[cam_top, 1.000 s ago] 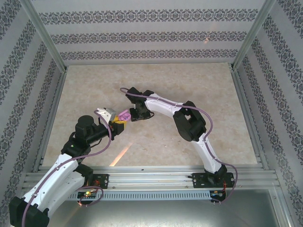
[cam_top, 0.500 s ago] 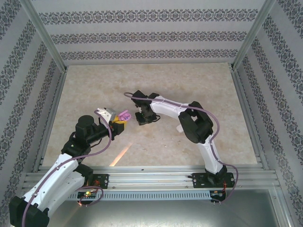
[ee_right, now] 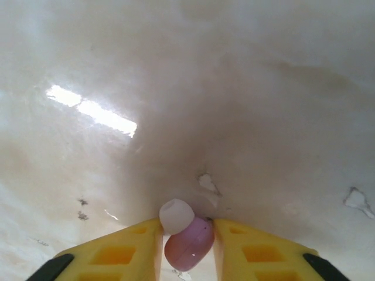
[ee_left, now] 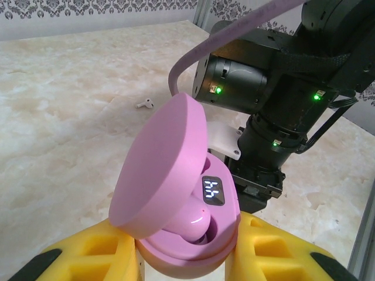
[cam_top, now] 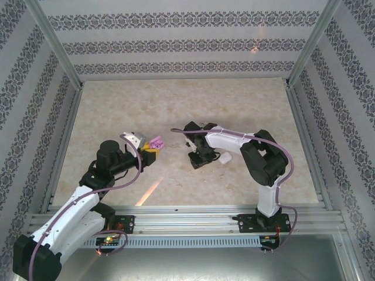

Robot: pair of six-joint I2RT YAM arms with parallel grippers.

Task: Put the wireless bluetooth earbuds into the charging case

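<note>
**Left fingers (cam_top: pixel 149 150) clamp purple case (ee_left: pixel 170 158), right fingers (cam_top: pixel 198 163) straddle loose earbud (ee_right: pixel 188 242)**

At left, I hold the case lid-open, a seated earbud (ee_left: pixel 196 225) in one well; a white earbud (ee_left: pixel 145 103) lies on the counter (cam_top: pixel 146 105) beyond. At right, the pale purple loose earbud sits between my open fingers, near the counter.

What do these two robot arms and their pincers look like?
The left arm and right arm have white shells, black joints and a purple cable running along each. Their fingers are chunky yellow blocks; green lights glow on the right wrist.
</note>
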